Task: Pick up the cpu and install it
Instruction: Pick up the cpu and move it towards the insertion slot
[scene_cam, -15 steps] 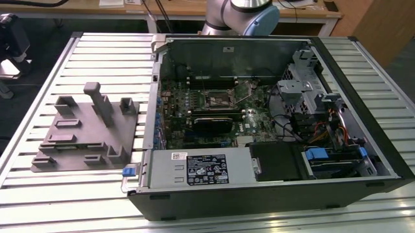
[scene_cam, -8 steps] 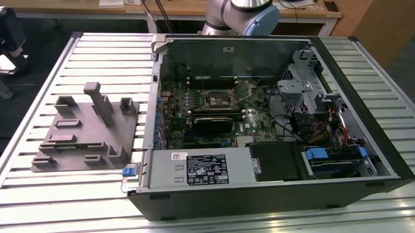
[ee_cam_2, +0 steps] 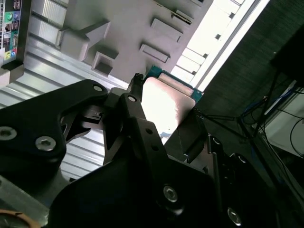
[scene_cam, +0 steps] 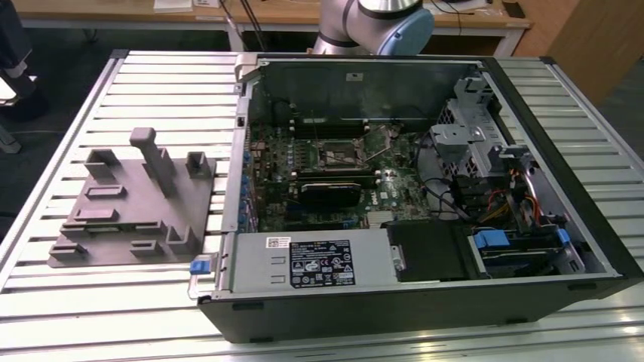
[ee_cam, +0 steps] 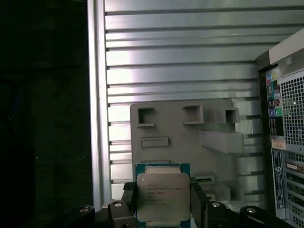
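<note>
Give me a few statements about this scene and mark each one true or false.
1. The gripper clamps the cpu between its fingers. True.
2. The grey fixture block lies on the slatted table, at the exterior view's left of the computer case. True.
3. The cpu rests on the fixture block. False: the gripper holds it clear of the block.
4. The computer case is closed. False: its side is open and the motherboard shows.

The exterior view looks steeply down from high above the slatted table (scene_cam: 81, 317), taking in the open computer case (scene_cam: 403, 313) with the grey fixture block (scene_cam: 131, 204) at its 9 o'clock. Both wrist views sit close behind the gripper (ee_cam: 164, 199), facing that block and table.
</note>
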`<state>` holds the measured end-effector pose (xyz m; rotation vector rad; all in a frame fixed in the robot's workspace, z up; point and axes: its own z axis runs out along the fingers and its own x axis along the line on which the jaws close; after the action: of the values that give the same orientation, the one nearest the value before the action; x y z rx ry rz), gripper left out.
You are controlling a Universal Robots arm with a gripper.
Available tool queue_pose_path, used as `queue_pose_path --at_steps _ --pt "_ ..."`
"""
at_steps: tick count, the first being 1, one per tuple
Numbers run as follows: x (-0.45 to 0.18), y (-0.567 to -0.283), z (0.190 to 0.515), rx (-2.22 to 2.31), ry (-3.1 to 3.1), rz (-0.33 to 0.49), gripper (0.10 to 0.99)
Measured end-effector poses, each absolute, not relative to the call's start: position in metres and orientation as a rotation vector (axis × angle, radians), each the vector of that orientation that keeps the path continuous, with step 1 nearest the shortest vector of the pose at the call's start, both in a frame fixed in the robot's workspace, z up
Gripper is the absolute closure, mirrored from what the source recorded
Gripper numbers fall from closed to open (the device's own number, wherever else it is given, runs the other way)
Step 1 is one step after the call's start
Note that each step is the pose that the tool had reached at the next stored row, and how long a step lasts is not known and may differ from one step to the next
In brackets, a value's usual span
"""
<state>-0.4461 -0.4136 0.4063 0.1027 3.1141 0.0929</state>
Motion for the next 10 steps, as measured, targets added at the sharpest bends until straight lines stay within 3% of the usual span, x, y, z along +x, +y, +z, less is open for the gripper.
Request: queue_pose_path --at_steps 10 --pt "-0.446 -0.414 0.423 0.103 3.114 0.093 0.545"
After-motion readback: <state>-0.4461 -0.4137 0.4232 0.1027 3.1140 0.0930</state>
